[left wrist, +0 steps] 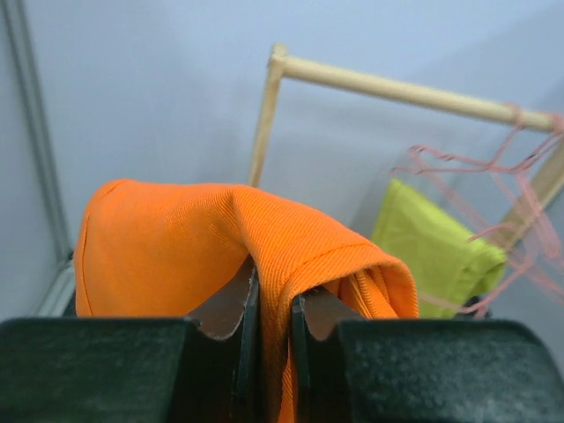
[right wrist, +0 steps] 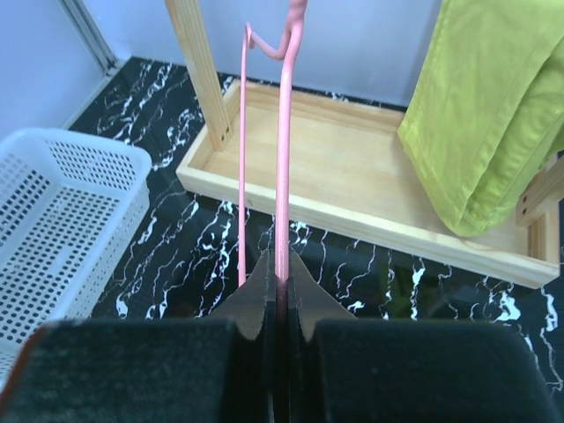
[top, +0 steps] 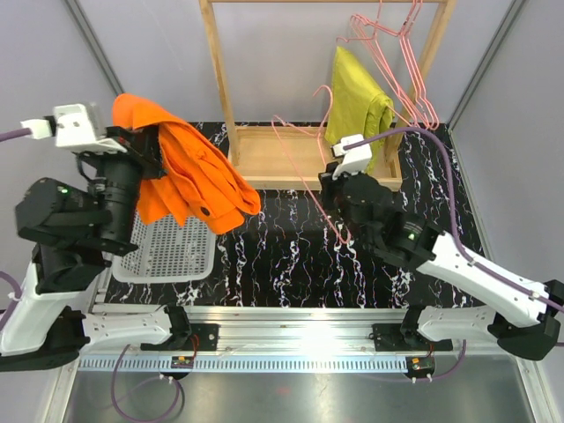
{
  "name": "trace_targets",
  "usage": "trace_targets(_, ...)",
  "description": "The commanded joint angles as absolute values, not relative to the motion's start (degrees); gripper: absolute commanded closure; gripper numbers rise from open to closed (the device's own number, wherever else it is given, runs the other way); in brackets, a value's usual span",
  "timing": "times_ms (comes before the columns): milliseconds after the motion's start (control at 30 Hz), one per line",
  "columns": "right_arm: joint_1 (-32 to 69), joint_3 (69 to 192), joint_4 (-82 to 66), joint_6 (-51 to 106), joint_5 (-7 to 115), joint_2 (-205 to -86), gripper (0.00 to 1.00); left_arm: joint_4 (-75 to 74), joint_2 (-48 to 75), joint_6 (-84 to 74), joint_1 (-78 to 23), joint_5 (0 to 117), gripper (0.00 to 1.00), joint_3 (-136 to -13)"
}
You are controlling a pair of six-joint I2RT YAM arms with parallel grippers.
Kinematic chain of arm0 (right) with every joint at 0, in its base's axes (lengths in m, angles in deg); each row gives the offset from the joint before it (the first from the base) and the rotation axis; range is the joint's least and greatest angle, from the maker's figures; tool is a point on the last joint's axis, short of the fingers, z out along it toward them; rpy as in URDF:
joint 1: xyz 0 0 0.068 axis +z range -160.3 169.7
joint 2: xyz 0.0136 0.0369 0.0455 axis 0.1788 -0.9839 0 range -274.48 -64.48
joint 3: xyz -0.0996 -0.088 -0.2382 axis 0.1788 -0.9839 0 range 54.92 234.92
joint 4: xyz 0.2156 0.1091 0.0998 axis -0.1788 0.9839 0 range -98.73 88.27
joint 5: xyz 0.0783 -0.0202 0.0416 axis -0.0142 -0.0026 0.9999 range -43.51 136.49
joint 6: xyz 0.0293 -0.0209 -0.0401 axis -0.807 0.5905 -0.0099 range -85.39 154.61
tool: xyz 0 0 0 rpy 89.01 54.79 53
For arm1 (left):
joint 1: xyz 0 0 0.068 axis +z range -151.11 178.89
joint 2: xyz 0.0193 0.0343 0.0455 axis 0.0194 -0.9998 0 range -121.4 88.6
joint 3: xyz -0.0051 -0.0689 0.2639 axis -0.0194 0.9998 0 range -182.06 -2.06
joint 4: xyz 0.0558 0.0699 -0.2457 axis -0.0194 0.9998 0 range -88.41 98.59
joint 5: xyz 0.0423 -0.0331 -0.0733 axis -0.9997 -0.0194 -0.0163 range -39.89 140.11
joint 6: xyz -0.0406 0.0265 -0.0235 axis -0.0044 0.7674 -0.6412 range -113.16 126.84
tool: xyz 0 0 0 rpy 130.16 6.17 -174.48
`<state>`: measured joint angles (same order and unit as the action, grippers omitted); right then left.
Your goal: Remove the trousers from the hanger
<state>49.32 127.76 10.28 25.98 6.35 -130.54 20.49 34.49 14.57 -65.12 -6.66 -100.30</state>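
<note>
Trousers [top: 189, 172]: orange, bunched, hanging from the left end effector [left wrist: 271, 300], up at the far left of the counter [top: 282, 256]. Part of the cloth droops over the far end of the white basket [top: 167, 251]. Left jaws pinched narrow on a fold of fabric, which runs between the pads and spills to either side; a thick fold gives a soft load a secure hold. Hanger [right wrist: 283, 176]: pink wire, clamped in the right end effector [right wrist: 279, 286], jaws closed tight on one thin strand. It is held upright near mid-counter, just in front of the wooden rack [top: 220, 79]. No orange cloth shows on the wire, and the two arms are well apart, so the garment looks free of it. Holding each item in a separate arm keeps wire and cloth from snagging again. Yellow-green trousers [top: 357, 97] and spare hangers [top: 410, 70] hang on the rack, untouched. Likely left to do: set both things down.
</note>
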Motion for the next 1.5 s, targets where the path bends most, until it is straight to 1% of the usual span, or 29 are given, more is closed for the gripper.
trace_targets(0,48.9,133.1,10.5,27.9,3.6,-127.0,1.00,17.6,34.3,18.2,-64.1,-12.9,1.00,-97.5)
trace_targets(33,48.9,134.4,11.6,28.1,3.7,-126.9,1.00,17.9,35.0,17.7,-63.3,-14.0,1.00,-95.6)
trace_targets(67,49.0,135.2,12.3,28.1,3.6,-126.7,1.00,22.0,35.2,16.1,-61.9,-14.0,1.00,-95.1)
trace_targets(133,48.9,136.7,13.6,28.3,3.9,-126.3,1.00,27.3,35.2,9.4,-55.5,-11.9,1.00,-94.8)
trace_targets(167,48.9,137.1,13.9,28.3,3.8,-126.1,1.00,32.3,35.2,7.1,-52.9,-10.5,1.00,-94.5)
trace_targets(200,49.0,137.4,14.0,28.4,3.7,-125.6,1.00,34.4,35.4,4.6,-47.7,-7.4,1.00,-94.2)
trace_targets(300,49.0,138.0,14.3,28.9,3.6,-124.9,1.00,41.5,34.7,-4.5,-41.2,-6.0,1.00,-93.1)
trace_targets(367,49.0,138.8,15.1,29.0,3.6,-124.9,1.00,46.5,34.2,-7.3,-38.4,-5.8,1.00,-92.6)
trace_targets(400,48.9,139.7,15.5,29.1,3.8,-125.2,1.00,48.2,33.1,-8.6,-34.9,-4.6,1.00,-92.7)
trace_targets(500,48.9,140.1,16.1,29.4,4.0,-124.9,1.00,54.3,31.6,-12.8,-28.9,-1.2,1.00,-92.9)
trace_targets(567,48.9,139.7,15.7,29.7,3.9,-124.2,1.00,56.9,31.0,-14.1,-27.7,-1.1,1.00,-92.9)
trace_targets(767,49.0,138.3,15.0,29.0,4.7,-123.4,1.00,67.2,26.9,-16.6,-25.2,-7.8,1.00,-94.7)
trace_targets(867,48.9,137.5,14.4,28.6,5.3,-122.9,1.00,66.8,24.7,-14.8,-20.8,-6.4,1.00,-92.0)
trace_targets(1033,48.9,136.7,13.8,28.4,5.8,-122.1,1.00,65.1,21.1,-12.5,-18.2,-2.5,1.00,-91.1)
trace_targets(1167,49.0,136.9,13.9,28.1,6.8,-121.8,1.00,69.6,15.2,-11.8,-16.1,-4.9,1.00,-96.1)
trace_targets(1300,49.0,136.0,13.3,28.0,6.9,-121.1,1.00,71.1,15.8,-11.7,-15.7,-8.4,1.00,-97.7)
trace_targets(1467,48.9,135.5,12.6,27.8,7.6,-120.5,1.00,74.4,14.9,-12.5,-15.3,-9.6,1.00,-97.9)
